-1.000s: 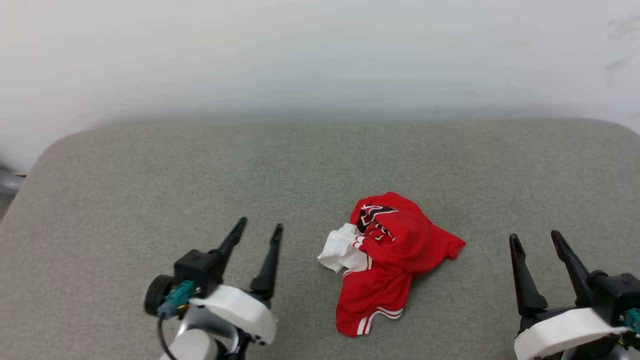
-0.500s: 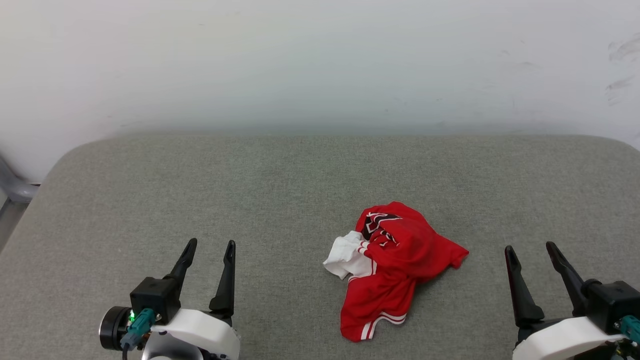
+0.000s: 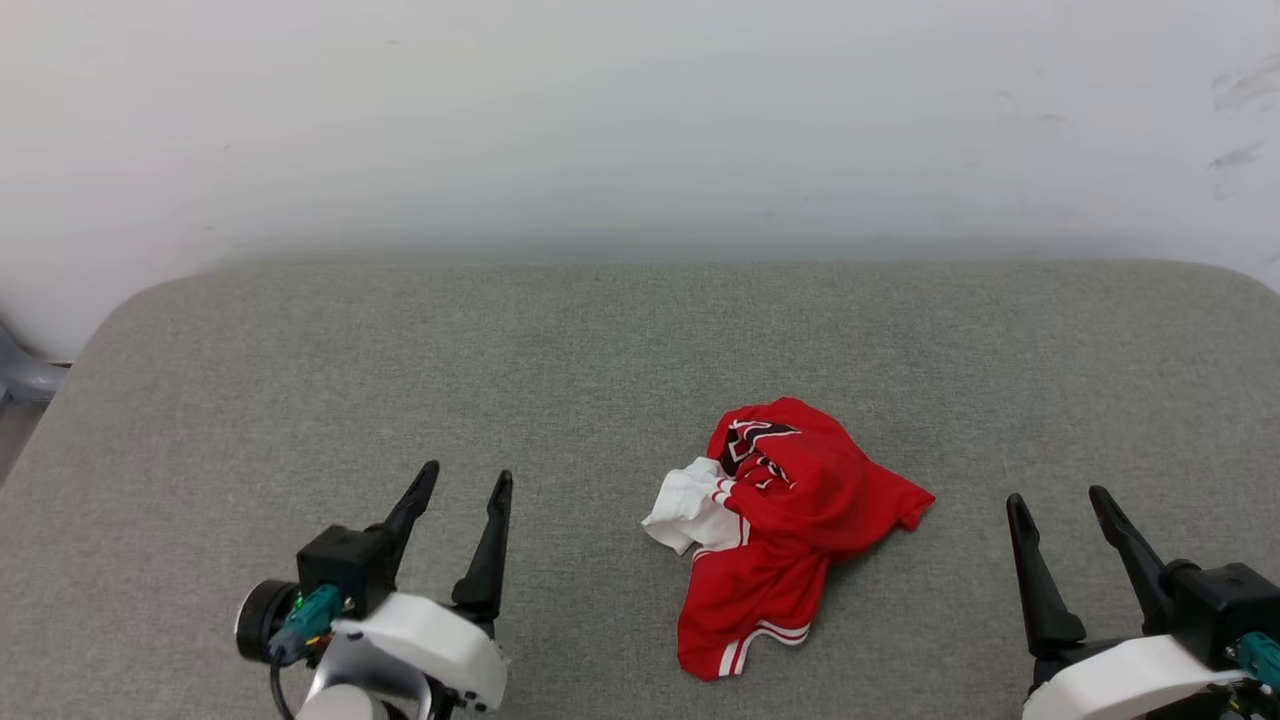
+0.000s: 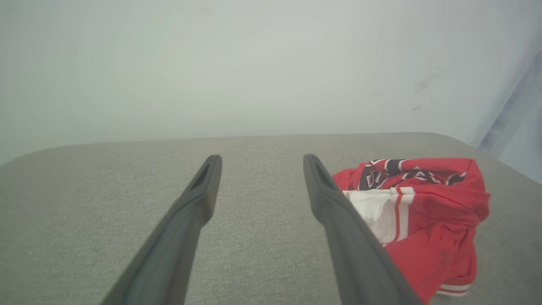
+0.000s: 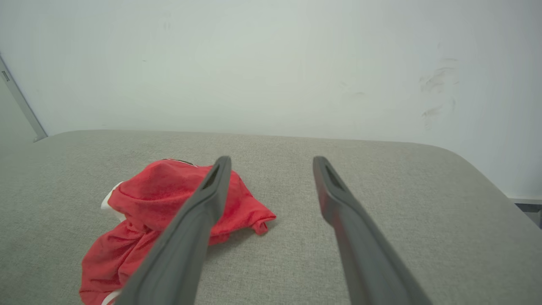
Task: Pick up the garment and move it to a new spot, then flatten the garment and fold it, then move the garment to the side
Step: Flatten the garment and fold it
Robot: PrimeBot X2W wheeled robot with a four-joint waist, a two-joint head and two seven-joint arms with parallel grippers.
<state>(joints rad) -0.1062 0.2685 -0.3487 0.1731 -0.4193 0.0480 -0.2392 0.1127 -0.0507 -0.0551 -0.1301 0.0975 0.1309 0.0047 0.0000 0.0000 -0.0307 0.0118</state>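
Left hand [image 3: 467, 472] and right hand [image 3: 1056, 495] are held open; the crumpled garment [image 3: 800, 510] is best pinched at its raised fold.

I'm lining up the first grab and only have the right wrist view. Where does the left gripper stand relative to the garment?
Observer: In the head view the left gripper is open, off to the left of the garment, with bare cushion between them.
Operator: What faces it on that side, just red cloth?
Observer: No, a bunched white sleeve sticks out of the heap toward it.
Operator: Can you see any print?
Observer: Yes, black lettering with white outlines lies crumpled on the far upper part of the heap, too folded to read.
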